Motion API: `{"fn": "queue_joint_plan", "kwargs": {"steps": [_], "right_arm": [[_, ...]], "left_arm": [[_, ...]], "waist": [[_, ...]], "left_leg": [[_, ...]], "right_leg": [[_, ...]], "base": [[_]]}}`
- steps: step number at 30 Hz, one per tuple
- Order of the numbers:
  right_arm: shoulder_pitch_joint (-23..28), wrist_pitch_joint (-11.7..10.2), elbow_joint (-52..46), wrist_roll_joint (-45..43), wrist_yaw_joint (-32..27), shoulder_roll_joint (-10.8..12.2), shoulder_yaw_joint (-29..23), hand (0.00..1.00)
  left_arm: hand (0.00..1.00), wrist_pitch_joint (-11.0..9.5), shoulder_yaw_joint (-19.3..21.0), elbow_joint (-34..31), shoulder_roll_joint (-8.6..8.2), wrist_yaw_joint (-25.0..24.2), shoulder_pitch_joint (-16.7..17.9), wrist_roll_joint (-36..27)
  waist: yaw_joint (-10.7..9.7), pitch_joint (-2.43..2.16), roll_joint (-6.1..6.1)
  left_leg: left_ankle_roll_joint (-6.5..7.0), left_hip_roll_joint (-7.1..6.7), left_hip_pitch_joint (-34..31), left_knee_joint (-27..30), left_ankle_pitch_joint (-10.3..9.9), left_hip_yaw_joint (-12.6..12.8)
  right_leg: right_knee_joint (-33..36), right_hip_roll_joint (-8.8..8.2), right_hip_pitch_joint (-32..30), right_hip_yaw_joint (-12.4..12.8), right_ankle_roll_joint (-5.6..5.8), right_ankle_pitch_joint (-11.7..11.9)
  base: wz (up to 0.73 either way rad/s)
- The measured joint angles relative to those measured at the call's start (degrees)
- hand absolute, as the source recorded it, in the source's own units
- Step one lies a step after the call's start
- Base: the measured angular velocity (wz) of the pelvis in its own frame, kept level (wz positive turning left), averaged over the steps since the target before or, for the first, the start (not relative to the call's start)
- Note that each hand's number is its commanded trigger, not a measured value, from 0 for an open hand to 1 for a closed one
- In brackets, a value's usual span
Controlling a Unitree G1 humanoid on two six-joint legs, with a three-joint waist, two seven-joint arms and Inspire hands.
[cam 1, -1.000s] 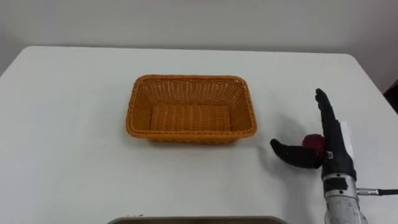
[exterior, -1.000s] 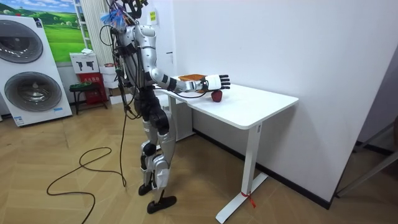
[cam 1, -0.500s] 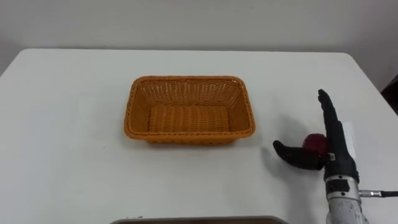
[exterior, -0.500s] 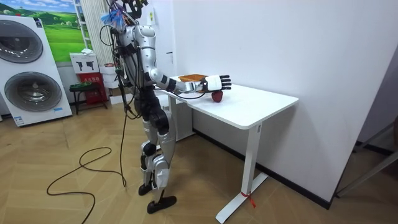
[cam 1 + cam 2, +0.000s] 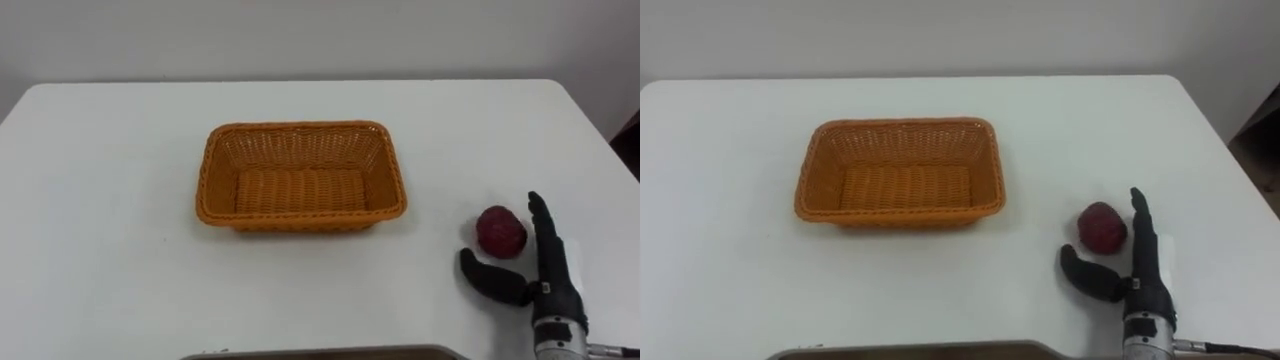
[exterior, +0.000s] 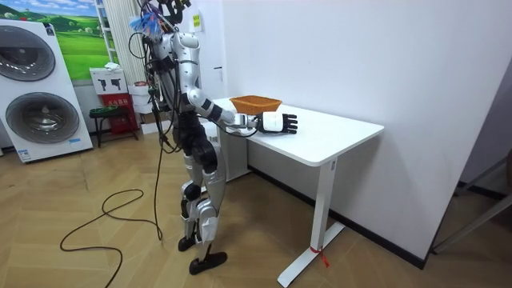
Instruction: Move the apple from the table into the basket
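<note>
Right hand (image 5: 545, 285): hovering open over the table's front right, fingers straight, thumb spread, gripping nothing.
Apple (image 5: 501, 231): sitting on the white table (image 5: 100, 200), just beside the fingers.
Basket (image 5: 300, 128): sitting mid-table, well apart, to the apple's left.

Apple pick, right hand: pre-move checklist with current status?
1. Apple resting on the table, in plain sight: ok.
2. Right hand open, thumb spread: ok.
3. Apple lies between the thumb and the straight fingers: ok.
4. Apple held: not ok, nothing is curled round it.
5. Fingers touching the apple: no.
6. Basket upright and empty, table between it and the apple bare: ok.
</note>
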Motion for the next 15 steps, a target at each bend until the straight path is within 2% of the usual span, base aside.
{"fn": "queue_joint_plan", "kwargs": {"steps": [4,8,15], "right_arm": [[-0.1,-0.1,0.8,0.0,-1.6,0.0,-0.9,1.00],[-1.1,-0.1,2.2,0.0,-3.2,-1.2,-2.2,1.00],[-1.4,-0.1,2.4,0.3,-5.1,-1.1,-2.5,1.00]], "left_arm": [[0.00,-0.2,0.0,0.0,0.01,0.0,0.0,0.0],[0.00,-0.3,0.0,0.1,0.02,0.0,0.1,0.0],[0.00,-0.4,0.0,0.9,0.02,1.0,0.1,0.0]], "waist": [[0.0,0.02,-0.30],[0.0,0.01,-0.33],[0.1,-0.01,-0.37]], "left_leg": [[0.00,0.00,0.1,-0.1,0.0,0.1],[0.00,0.06,0.4,-0.5,0.0,0.5],[-0.04,0.23,0.4,-0.6,0.0,1.0]], "right_leg": [[0.0,0.02,0.1,0.2,0.00,0.0],[-0.1,0.10,0.1,0.4,0.00,0.0],[-0.6,0.30,0.1,0.7,0.00,0.0]], "base": [[-0.01],[-0.02],[0.00]]}}
